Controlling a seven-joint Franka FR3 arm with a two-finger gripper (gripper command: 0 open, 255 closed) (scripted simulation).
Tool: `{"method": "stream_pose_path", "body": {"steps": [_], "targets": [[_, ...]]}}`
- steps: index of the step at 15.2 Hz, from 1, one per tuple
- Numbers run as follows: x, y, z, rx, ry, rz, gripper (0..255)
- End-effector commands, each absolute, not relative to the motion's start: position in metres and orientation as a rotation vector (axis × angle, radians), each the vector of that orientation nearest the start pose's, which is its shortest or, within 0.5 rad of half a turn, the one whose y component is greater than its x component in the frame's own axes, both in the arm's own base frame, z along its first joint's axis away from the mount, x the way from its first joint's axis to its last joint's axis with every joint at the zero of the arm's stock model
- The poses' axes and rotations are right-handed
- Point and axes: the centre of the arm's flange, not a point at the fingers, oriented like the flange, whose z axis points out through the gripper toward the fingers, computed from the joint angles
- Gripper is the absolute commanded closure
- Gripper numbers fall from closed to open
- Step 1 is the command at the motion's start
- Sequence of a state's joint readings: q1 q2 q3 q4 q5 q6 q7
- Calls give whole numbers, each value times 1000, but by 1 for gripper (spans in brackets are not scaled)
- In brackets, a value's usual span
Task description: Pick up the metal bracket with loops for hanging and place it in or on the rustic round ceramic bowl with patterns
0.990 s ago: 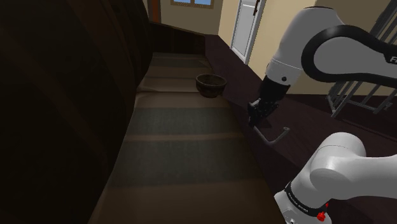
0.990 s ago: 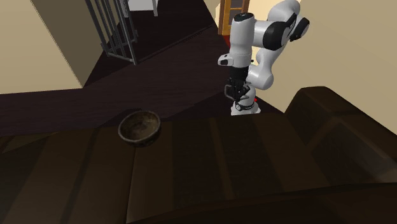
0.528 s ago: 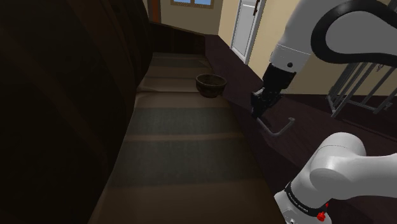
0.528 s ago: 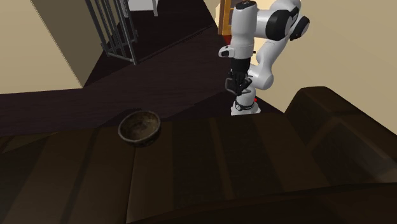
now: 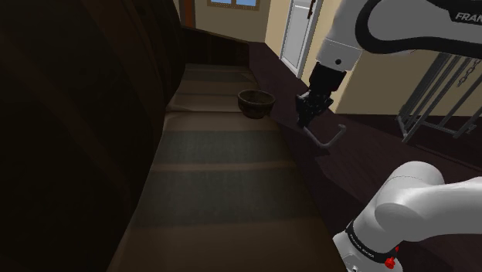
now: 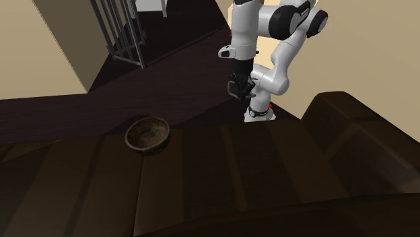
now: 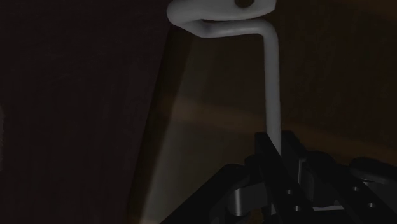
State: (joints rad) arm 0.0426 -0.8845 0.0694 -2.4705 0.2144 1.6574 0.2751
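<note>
1. End effector (image 5: 308, 117) is closed on the bracket (image 5: 327, 144). In the wrist view the black fingers (image 7: 262, 153) pinch one end of a thin pale-grey rod.
2. Bracket (image 7: 272, 83): the rod runs straight away from the fingers, then bends into a flat looped end with a hole in it. It is clear of every surface and hangs below the end effector.
3. Shoulder view: the bracket shows against the dark floor, just off the front edge of the sofa (image 5: 216, 166) seat.
4. Bowl (image 5: 256, 102): round, dark brown, mottled, upright on the sofa seat near its front edge. It is apart from the bracket, towards the shoulder view's left.
5. Second exterior view: the end effector (image 6: 240, 89) sits above floor level beyond the sofa (image 6: 235, 182). The bowl (image 6: 147, 133) lies to that view's left of it.
</note>
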Motion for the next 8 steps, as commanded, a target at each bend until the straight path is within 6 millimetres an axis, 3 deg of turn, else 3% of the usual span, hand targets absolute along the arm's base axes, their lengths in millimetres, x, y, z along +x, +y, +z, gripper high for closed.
{"method": "stream_pose_path", "body": {"steps": [1,8], "targets": [[310,51,570,-2956,293,-60,255],[397,19,567,-2956,293,-60,255]]}}
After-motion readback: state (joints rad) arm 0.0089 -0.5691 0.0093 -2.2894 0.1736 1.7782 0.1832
